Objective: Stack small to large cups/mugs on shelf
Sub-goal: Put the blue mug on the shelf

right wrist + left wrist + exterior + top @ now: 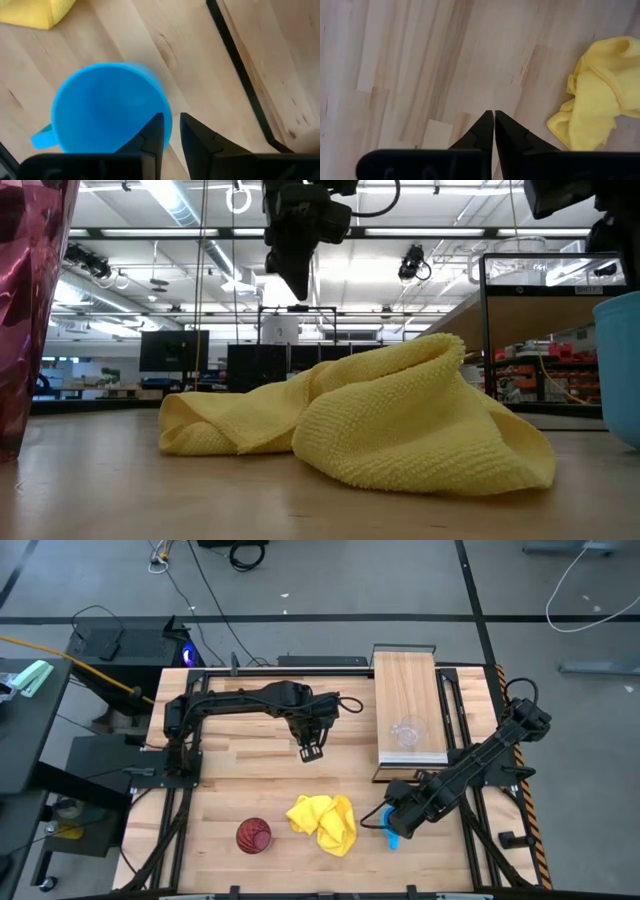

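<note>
Blue mug [107,107] sits upright on the counter [220,780] near its front right, just beside the yellow cloth [324,822], and the right pincer [171,131] straddles its rim: one finger inside the wall, the other outside. That rim pinch suits a vessel too wide to span across the body, and it leaves the handle free on the far side. The fingers are still part open, not yet closed on the wall.

The clear plastic cup [408,730] already stands on the shelf [400,675], toward its near end, presumably as the first and smallest of the set. The mug, next in size, would go there next.

The dark red ribbed tumbler [254,836] waits upright near the counter's front left, well apart from the shelf, on the cloth's other side.

The left pincer [493,131] hangs closed and empty above bare counter at mid-table, clear of the right arm's path.
</note>
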Motion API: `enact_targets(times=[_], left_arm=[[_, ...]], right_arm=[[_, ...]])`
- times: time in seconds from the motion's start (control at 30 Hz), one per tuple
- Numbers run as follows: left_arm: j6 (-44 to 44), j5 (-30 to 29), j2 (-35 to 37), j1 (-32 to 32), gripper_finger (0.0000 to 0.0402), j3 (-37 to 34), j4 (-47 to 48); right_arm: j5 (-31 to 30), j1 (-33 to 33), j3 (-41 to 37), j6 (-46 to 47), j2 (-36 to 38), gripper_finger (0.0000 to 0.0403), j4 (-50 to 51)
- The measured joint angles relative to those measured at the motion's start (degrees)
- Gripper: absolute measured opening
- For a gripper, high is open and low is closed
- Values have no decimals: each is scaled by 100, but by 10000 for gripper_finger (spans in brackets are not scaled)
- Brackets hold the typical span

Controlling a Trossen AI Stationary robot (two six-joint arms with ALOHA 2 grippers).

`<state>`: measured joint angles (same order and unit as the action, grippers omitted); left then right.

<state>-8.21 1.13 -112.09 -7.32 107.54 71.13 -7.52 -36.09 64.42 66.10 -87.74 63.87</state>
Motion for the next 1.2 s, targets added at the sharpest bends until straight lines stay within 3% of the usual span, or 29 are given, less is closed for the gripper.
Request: enact_targets(times=[0.3, 0.5, 0.83, 1.07, 1.2], left_arm=[[138, 2, 0, -1, 14, 1, 4], [138, 2, 0, -1, 20, 1, 4], [134, 5, 0, -71, 15, -1, -41], [123, 4, 0, -154, 17, -1, -78], [144, -1, 0, -194, 24, -1, -171]], right_arm=[[85, 8, -81, -400, 2, 50, -139], [476, 7, -399, -569, 2, 44, -434], [463, 67, -411, -569, 4, 41, -447], [467, 74, -409, -293, 9, 9, -458], [471, 71, -409, 20, 9, 11, -501]])
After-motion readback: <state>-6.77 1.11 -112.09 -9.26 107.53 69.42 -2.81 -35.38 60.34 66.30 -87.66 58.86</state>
